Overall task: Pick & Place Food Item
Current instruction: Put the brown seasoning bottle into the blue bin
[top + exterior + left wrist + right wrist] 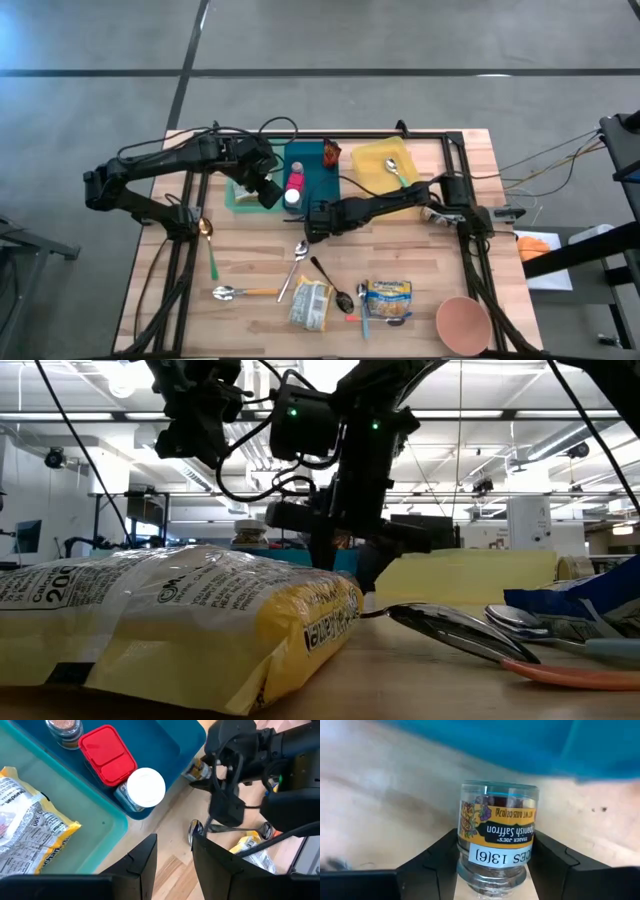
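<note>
A small glass saffron jar [497,837] with a yellow label sits on the wooden table beside the blue tray [312,172]. My right gripper [495,870] reaches down over it at the table's middle [318,222], a finger on either side. My left gripper [174,862] hovers open above the near edge of the teal tray [75,827], with nothing between its fingers. A white-lidded jar [145,787] and a red-lidded box [106,752] lie in the blue tray. A printed food packet [22,827] lies in the teal tray. My right gripper pinches the saffron jar's labelled sides [470,832] between its two fingers. The fingers [440,857] come steeply from above, slanting from the table's right. The jar is at the wood beside the blue tray; whether it is lifted I cannot tell.
A yellow tray [385,165] with a spoon stands at the back right. Several spoons [298,255], a yellow packet [310,303], a blue packet [387,295] and a pink bowl [462,322] lie on the near half. A dark frame [455,150] borders the table.
</note>
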Robot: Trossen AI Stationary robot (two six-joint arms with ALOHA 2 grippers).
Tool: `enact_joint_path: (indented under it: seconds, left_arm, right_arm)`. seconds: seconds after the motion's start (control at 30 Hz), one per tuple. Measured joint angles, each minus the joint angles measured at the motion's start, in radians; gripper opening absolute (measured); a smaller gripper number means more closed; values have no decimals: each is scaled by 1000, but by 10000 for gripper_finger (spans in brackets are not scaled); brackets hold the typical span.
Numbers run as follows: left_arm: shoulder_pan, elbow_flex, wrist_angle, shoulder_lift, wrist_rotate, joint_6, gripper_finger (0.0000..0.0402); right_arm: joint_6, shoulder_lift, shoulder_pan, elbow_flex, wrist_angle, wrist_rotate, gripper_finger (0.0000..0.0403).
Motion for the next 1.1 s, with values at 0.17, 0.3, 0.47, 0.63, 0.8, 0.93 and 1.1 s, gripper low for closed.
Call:
enact_joint_path:
  seconds: [0.17, 0.3, 0.47, 0.63, 0.8, 0.93, 1.1]
  left_arm:
    - [0, 0, -3, 0, 2, 0, 130]
    - [0, 0, 0, 0, 64, 0, 130]
    - [-8, 0, 81, 0, 147, -16, 130]
    - [-32, -26, 315, 0, 237, -135, 131]
    - [-41, -100, 654, 0, 336, -319, 158]
    - [-40, -145, 795, 0, 350, -422, 207]
    - [-43, -179, 816, 6, 346, -503, 276]
  right_arm:
    - [-264, -31, 31, 20, -1, -93, 184]
    - [-515, -94, 81, 51, -44, -87, 184]
    - [-776, -200, 136, 51, -57, 8, 184]
    - [-873, -304, 162, 51, -59, 140, 184]
    - [-889, -361, 139, 50, -65, 158, 184]
    - [-889, -379, 132, 50, -84, 181, 184]
    - [-933, -400, 131, 50, -77, 208, 184]
